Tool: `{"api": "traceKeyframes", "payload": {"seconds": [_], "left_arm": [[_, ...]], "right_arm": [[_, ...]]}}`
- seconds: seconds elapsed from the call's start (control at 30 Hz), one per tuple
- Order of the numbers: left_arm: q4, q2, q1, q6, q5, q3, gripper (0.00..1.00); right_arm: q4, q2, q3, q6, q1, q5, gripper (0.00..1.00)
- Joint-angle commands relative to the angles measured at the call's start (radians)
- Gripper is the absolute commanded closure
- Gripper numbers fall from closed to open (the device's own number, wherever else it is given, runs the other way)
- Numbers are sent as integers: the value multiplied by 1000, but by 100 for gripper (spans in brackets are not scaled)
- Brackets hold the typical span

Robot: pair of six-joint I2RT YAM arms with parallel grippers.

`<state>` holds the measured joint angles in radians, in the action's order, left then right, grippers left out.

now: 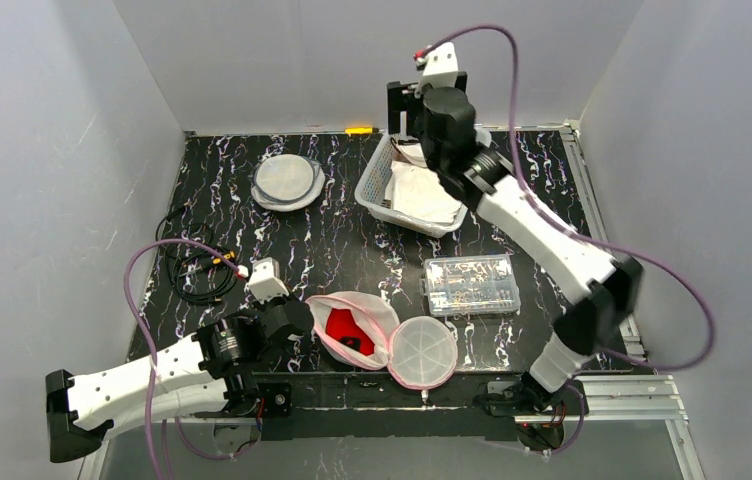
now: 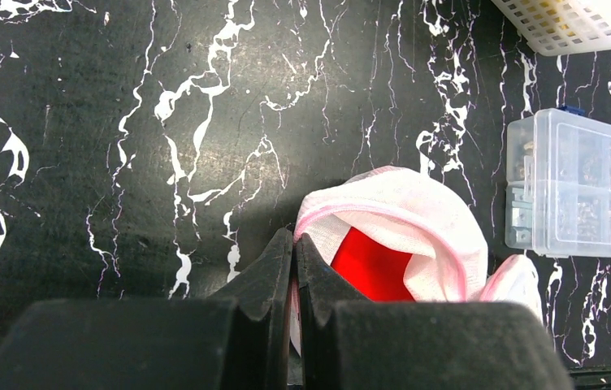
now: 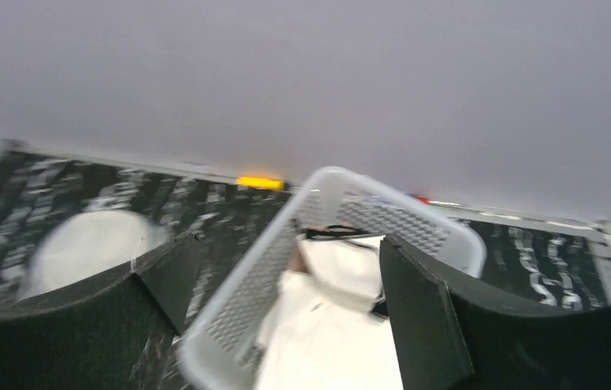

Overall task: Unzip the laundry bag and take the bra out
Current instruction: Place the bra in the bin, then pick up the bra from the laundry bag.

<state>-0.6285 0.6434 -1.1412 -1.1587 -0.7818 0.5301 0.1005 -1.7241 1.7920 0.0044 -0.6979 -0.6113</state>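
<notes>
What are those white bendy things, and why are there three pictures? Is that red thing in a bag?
The white bendy things are two robot arms. One picture looks down from above; the other two come from little cameras on each wrist. The left gripper is pinched shut at the edge of the laundry bag, a pink mesh pouch lying open with something red inside. The right gripper is wide open above a white basket with pale cloth in it, holding nothing. On the black marbled table also lie a clear plastic box, another round mesh bag and some cables.
</notes>
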Motion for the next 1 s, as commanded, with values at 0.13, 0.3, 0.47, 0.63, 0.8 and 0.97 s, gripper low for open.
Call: {"api": "traceKeyframes", "payload": {"seconds": [0.13, 0.3, 0.47, 0.63, 0.8, 0.97], "left_arm": [[-47, -20, -2, -22, -2, -26, 100], [-45, -35, -2, -12, 69, -53, 100], [-19, -41, -2, 0, 127, -85, 100], [-7, -42, -2, -23, 152, -122, 100], [-9, -49, -2, -51, 169, -156, 100], [-26, -64, -2, -63, 210, -159, 100]], "right_arm": [[-25, 397, -484, 193, -215, 331, 19], [-17, 524, -725, 288, -319, 484, 27], [-17, 535, -842, 393, -424, 517, 25], [-49, 474, -907, 435, -524, 447, 24], [-69, 352, -909, 413, -610, 388, 24], [-68, 273, -922, 412, -655, 329, 28]]}}
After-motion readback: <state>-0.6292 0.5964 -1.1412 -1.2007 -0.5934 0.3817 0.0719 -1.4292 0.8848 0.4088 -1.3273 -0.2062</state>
